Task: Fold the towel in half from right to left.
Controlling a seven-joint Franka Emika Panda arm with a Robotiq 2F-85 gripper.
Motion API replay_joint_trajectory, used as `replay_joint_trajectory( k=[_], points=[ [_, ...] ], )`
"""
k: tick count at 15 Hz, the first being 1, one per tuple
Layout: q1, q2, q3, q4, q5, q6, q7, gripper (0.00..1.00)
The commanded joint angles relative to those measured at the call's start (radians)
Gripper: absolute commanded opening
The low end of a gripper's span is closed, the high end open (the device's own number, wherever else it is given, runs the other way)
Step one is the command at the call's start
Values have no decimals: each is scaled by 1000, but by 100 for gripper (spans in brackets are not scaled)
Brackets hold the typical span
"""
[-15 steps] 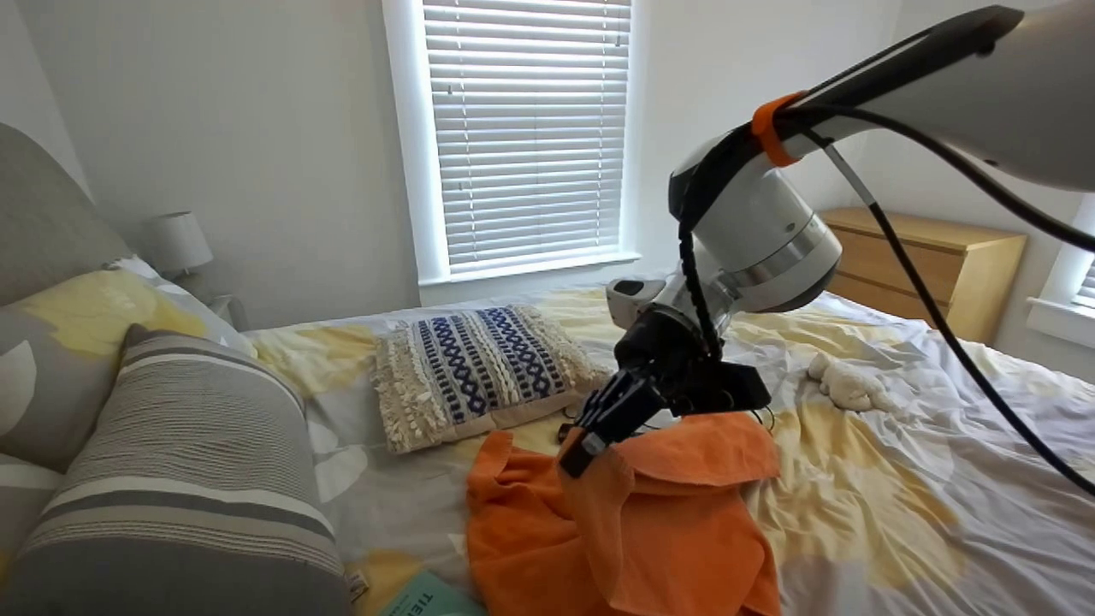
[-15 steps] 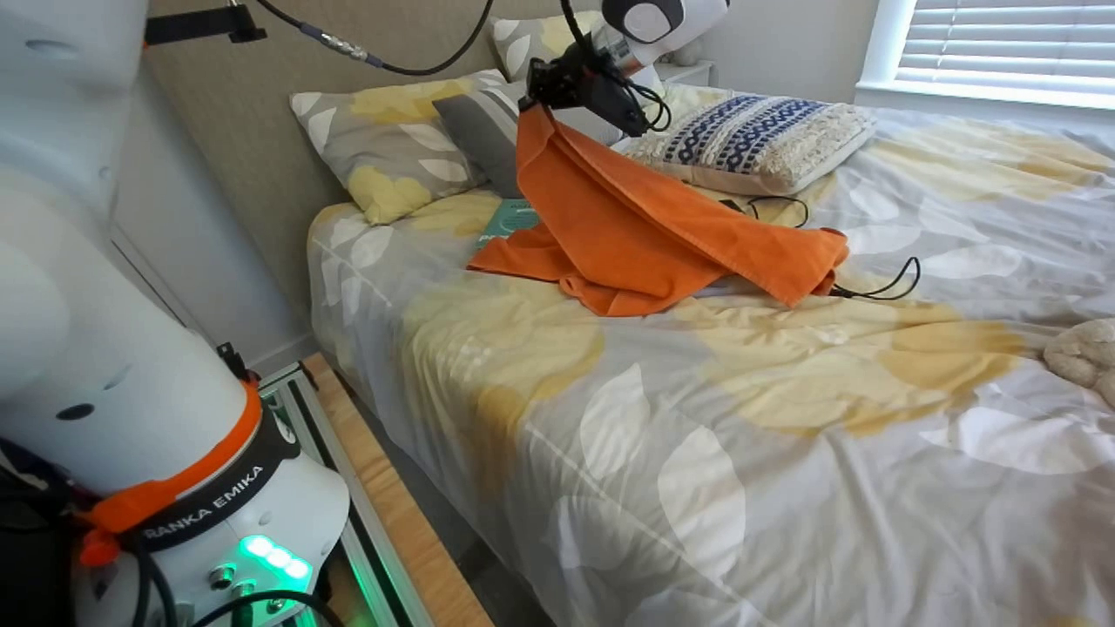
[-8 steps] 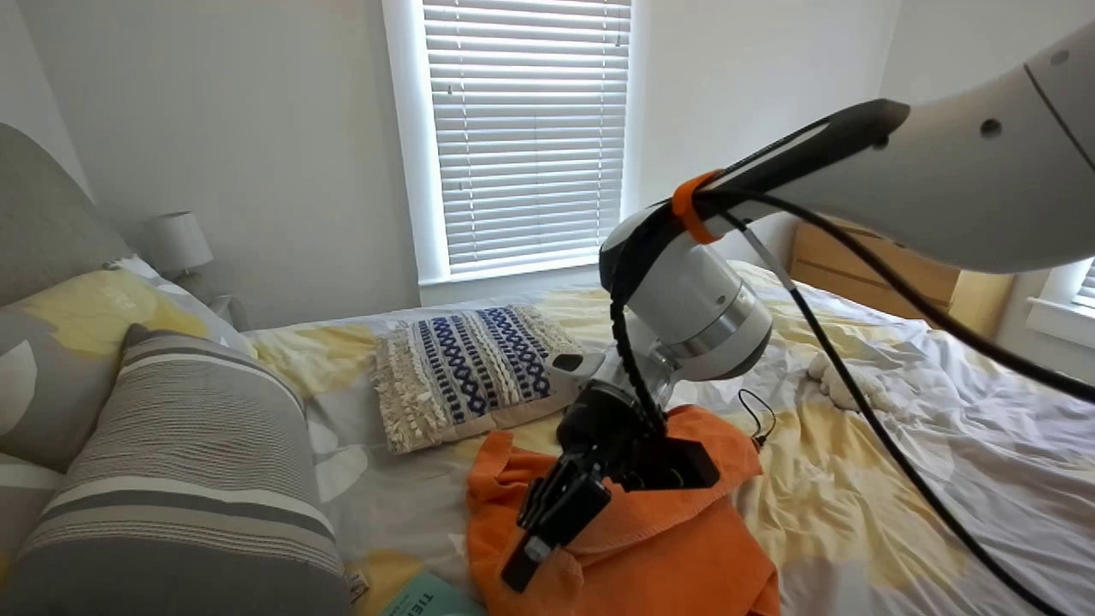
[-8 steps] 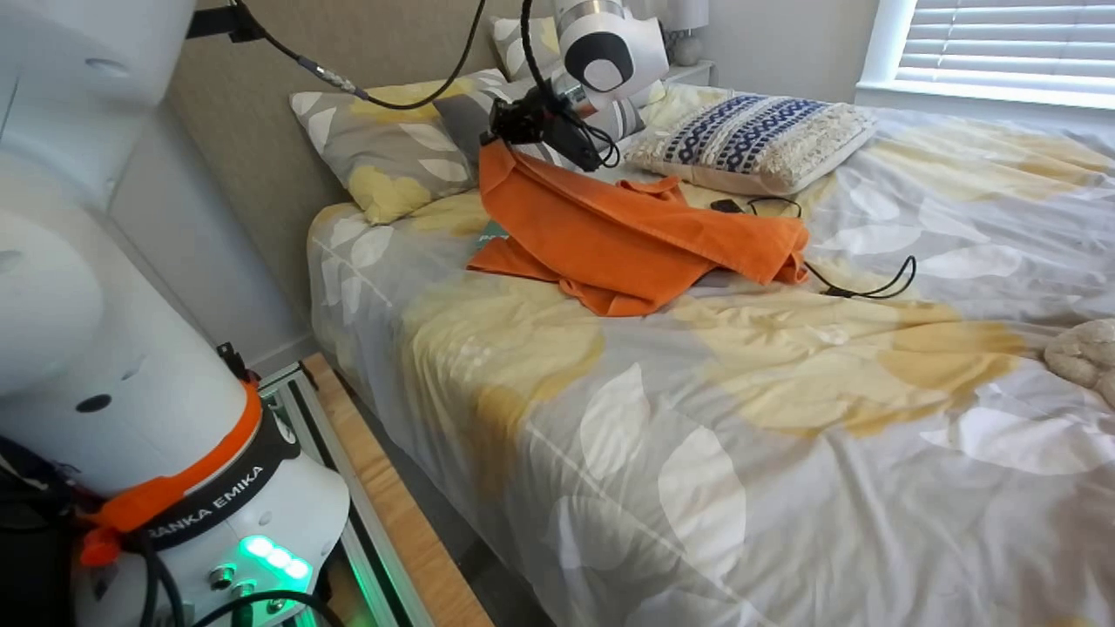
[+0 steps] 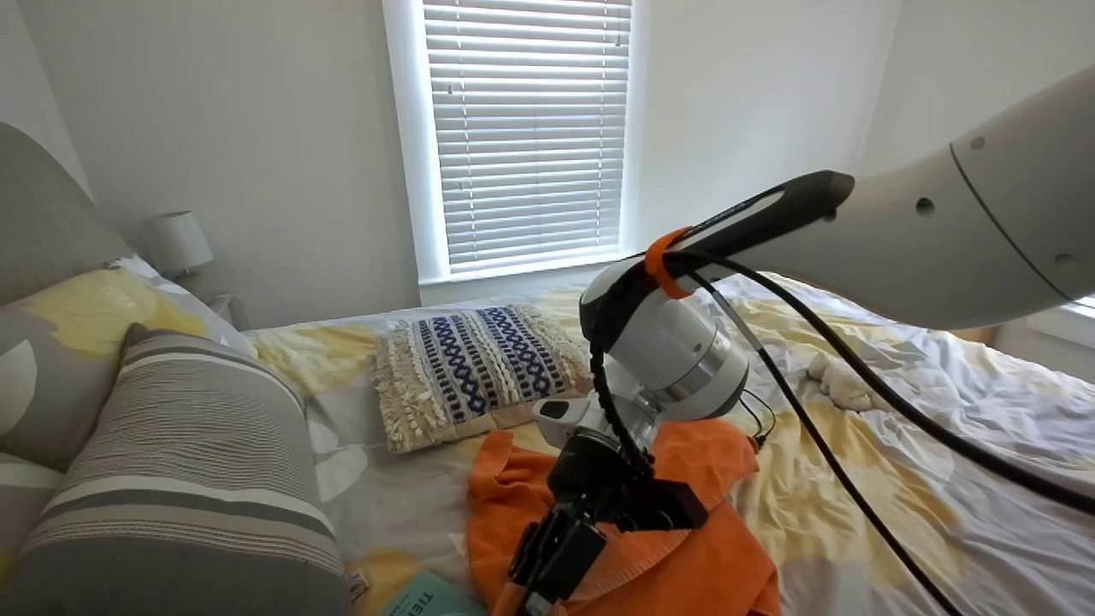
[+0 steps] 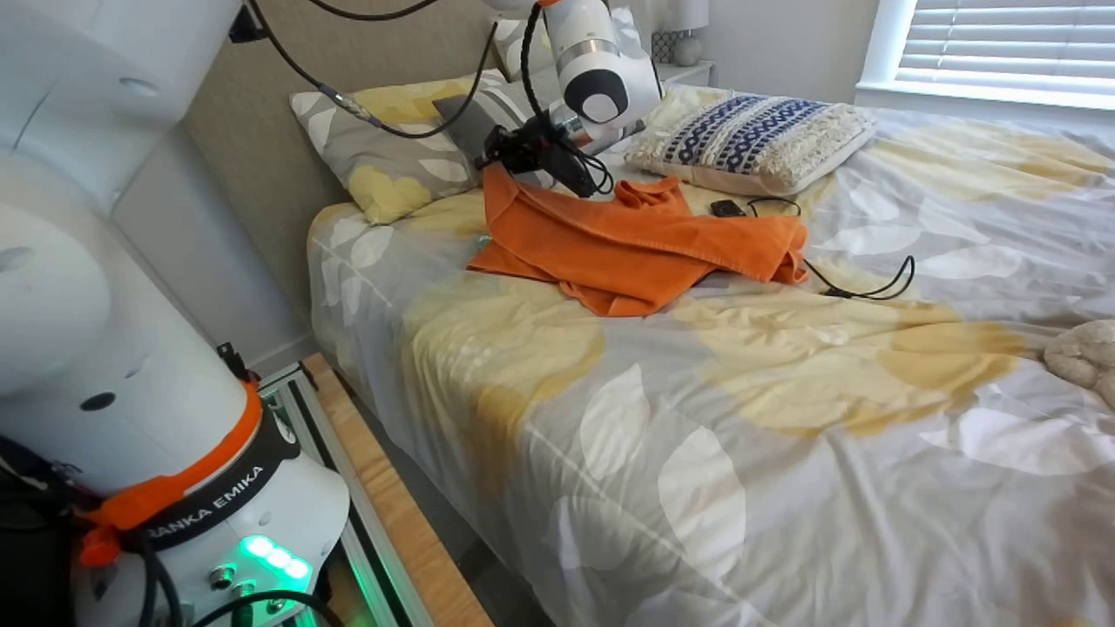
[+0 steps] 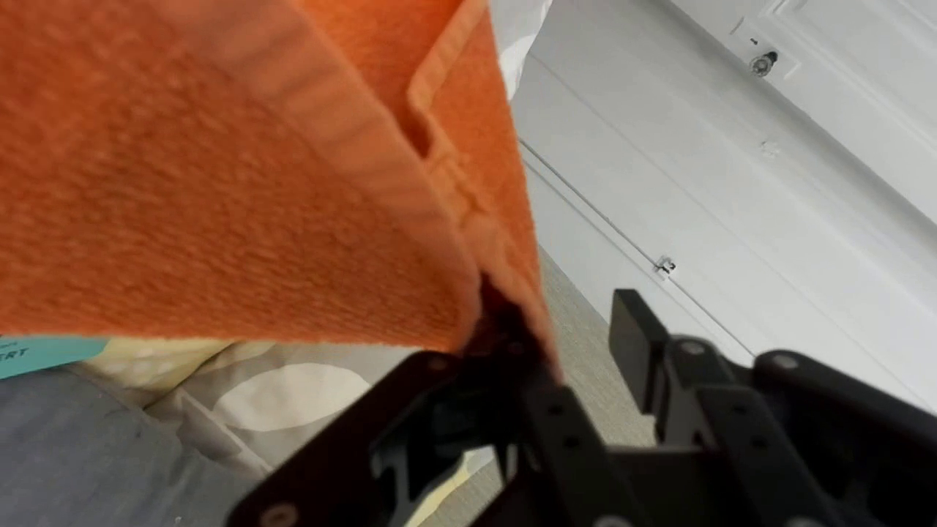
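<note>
The orange towel lies rumpled on the bed, with a flap folded over its top; it also shows in an exterior view. One corner is raised to my gripper, which is at the towel's headboard end, a little above the bed. In the wrist view my gripper stands open, with a clear gap between its fingers. The towel rises to the left finger and its corner drapes over it, covering that fingertip. The right finger is bare and apart from the cloth.
The blue-and-white patterned pillow lies behind the towel. A grey striped pillow and a green book lie on the headboard side. A black cable and a small black device lie beside the towel. A plush toy lies farther off.
My gripper has moved toward the headboard and down, drawing the raised towel corner with it. The towel's far end has slid back from the cable, and the cloth now lies lower and flatter.
</note>
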Motion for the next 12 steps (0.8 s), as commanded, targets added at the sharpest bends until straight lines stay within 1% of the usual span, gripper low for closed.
replay_joint_trajectory(
  k=[1,5,6,10,12],
  points=[
    [3,-2,-6,4,-15,-4,110,64],
    [20,-15,-32,-24,-38,41,297,95],
    [24,-17,-35,-31,-51,55,340,99],
    [52,-24,-29,-45,-130,76,523,100],
    [72,-21,-27,-39,-191,72,605,100]
  ],
)
